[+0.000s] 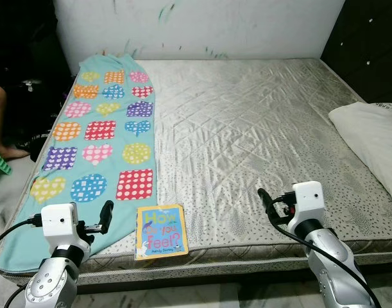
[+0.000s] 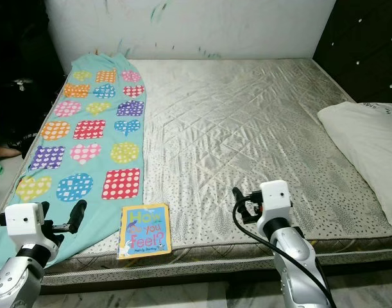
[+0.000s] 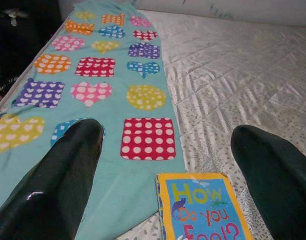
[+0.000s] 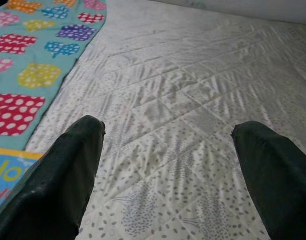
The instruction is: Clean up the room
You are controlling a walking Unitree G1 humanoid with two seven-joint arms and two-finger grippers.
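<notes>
**Two spread grippers held over the near edge of a bed with a book and a patterned blanket**

Nearest the camera, two silver arms are seen reaching forward over the near edge of a bare mattress (image 1: 247, 128). On the robot's left, the left gripper (image 1: 106, 215) is held above the near end of a teal blanket (image 1: 102, 128); its two black fingers (image 3: 57, 190) are seen spread wide apart in the left wrist view, with nothing between them. On the robot's right, the right gripper (image 1: 267, 204) is held over the grey quilted surface near the front edge, its fingers (image 4: 62, 185) likewise parted and empty in the right wrist view.

Between the two grippers, closer to the left one, a children's book (image 1: 160, 231) is laid flat at the front edge of the mattress. Its cover is blue with a yellow border, and the words "How Do You Feel?" can be read on it. The book's far left corner lies over the blanket's near right corner.

The blanket is spread lengthwise along the left side of the mattress and is printed with coloured hearts, squares and circles. A white pillow (image 1: 375, 138) is placed at the right edge. At the far left, part of a person's leg (image 1: 0, 122) is visible beside the bed.
</notes>
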